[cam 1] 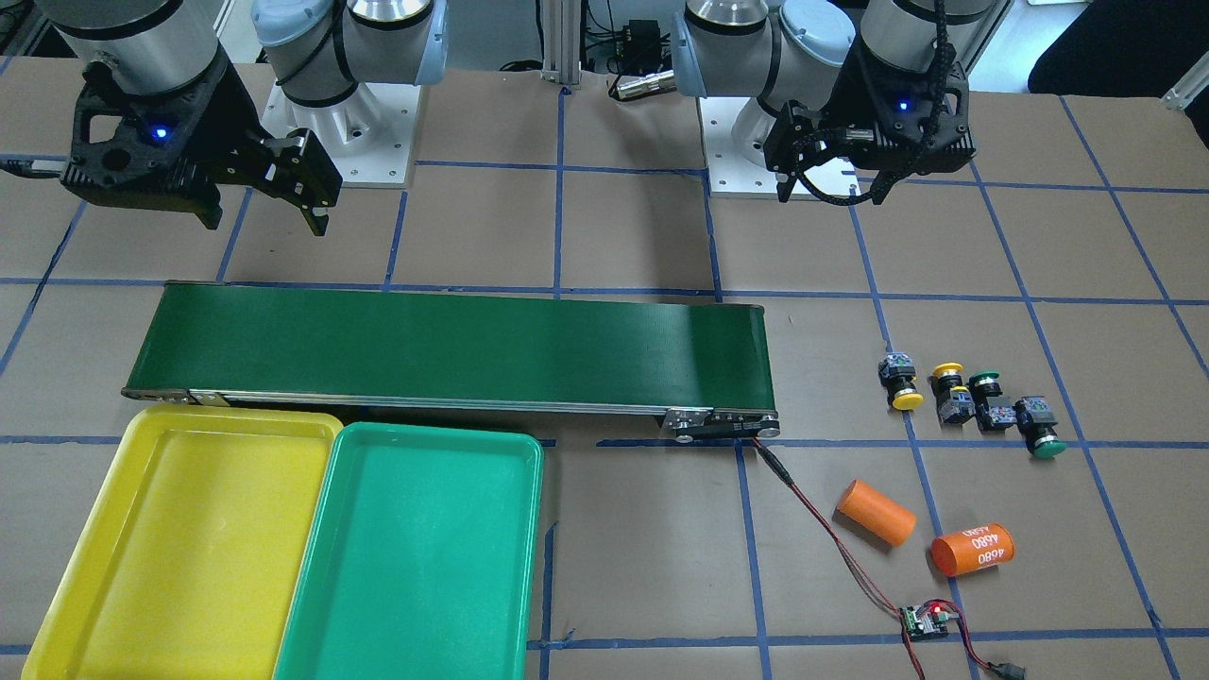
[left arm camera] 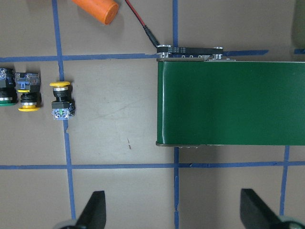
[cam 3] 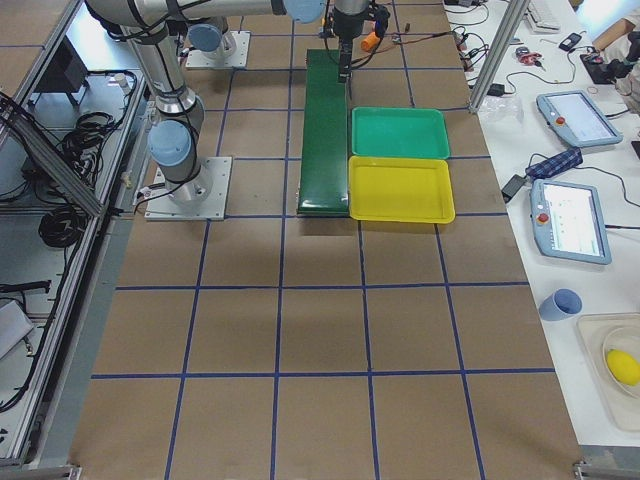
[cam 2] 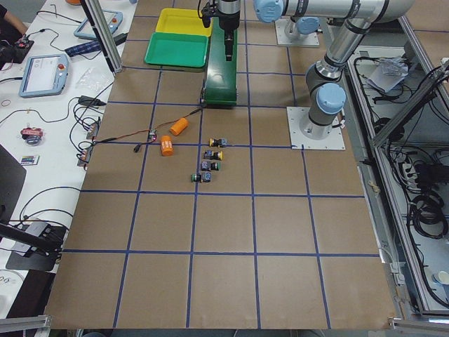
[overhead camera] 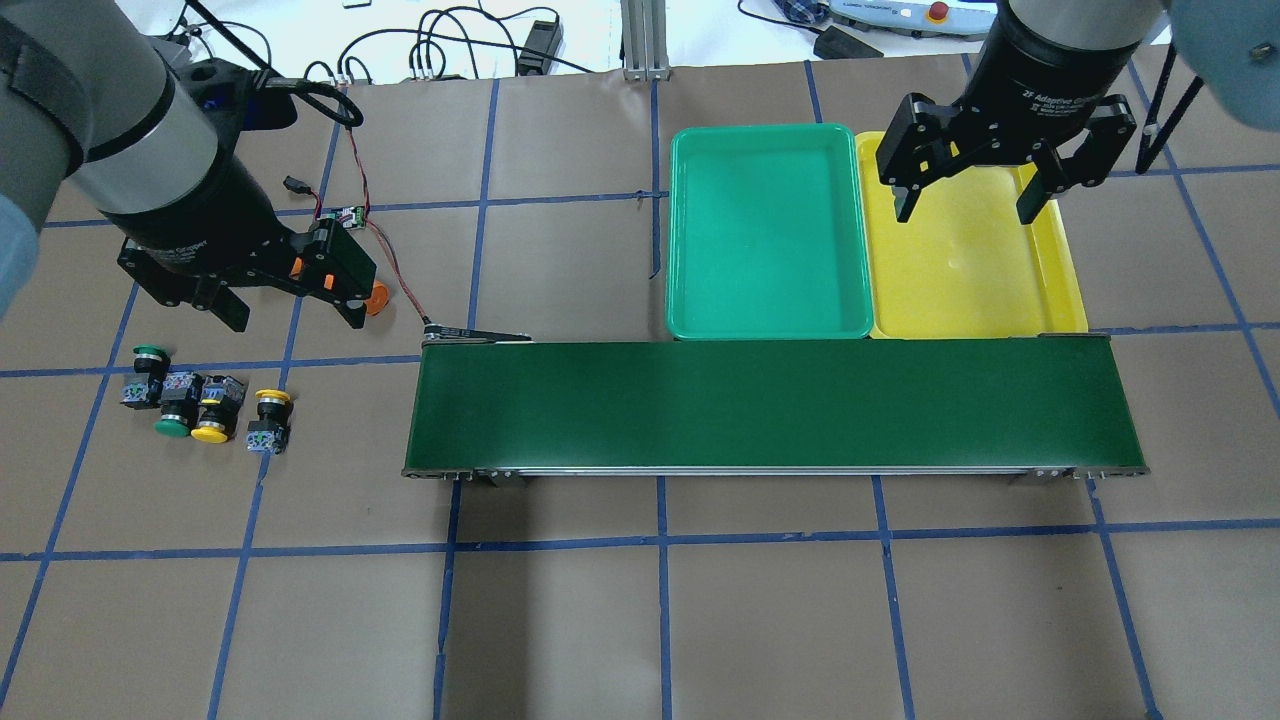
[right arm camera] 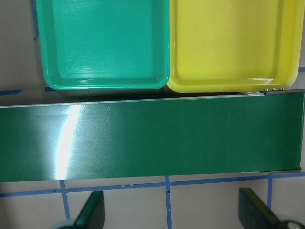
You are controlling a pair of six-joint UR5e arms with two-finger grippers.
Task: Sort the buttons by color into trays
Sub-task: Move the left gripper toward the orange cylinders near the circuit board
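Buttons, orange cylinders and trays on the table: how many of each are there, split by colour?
Yellow-capped buttons: 2
Green-capped buttons: 2
Orange cylinders: 2
Yellow tray: 1
Green tray: 1
Total: 8

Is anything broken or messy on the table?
Nothing looks broken or spilled. The four buttons lie on their sides in an untidy bunch past the conveyor belt end, some touching. Two orange cylinders lie on their sides nearby. The yellow tray and green tray hold nothing.
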